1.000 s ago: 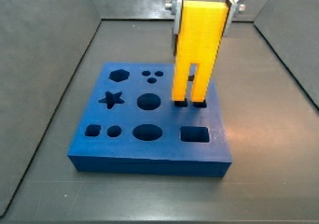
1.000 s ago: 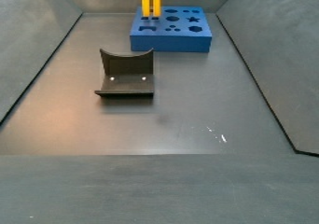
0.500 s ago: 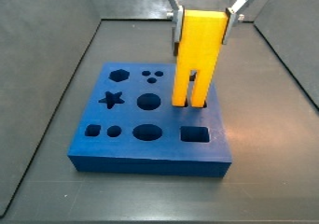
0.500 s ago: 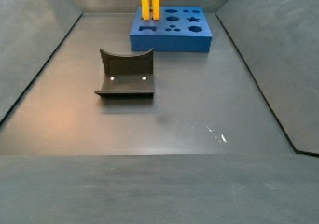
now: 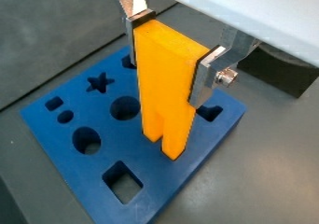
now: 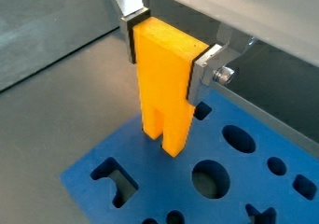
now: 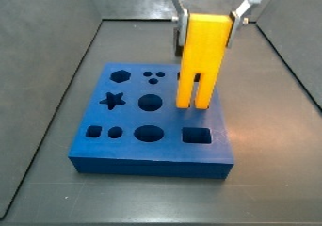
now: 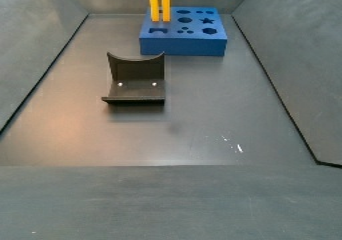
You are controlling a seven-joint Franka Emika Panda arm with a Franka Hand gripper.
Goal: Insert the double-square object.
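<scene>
The double-square object is a tall yellow block with two prongs, held upright. My gripper is shut on its top end, one silver finger on each side, as both wrist views show. The prongs point down onto the blue board near its far right part. Their tips are at the board's top face, and I cannot tell how deep they sit. In a side view the object stands at the board's left end.
The board has star, hexagon, round and square holes. The dark fixture stands on the grey floor away from the board. Sloping grey walls enclose the floor.
My gripper has moved down a little with the yellow object. The prong tips now cover the two square holes that showed around them before.
</scene>
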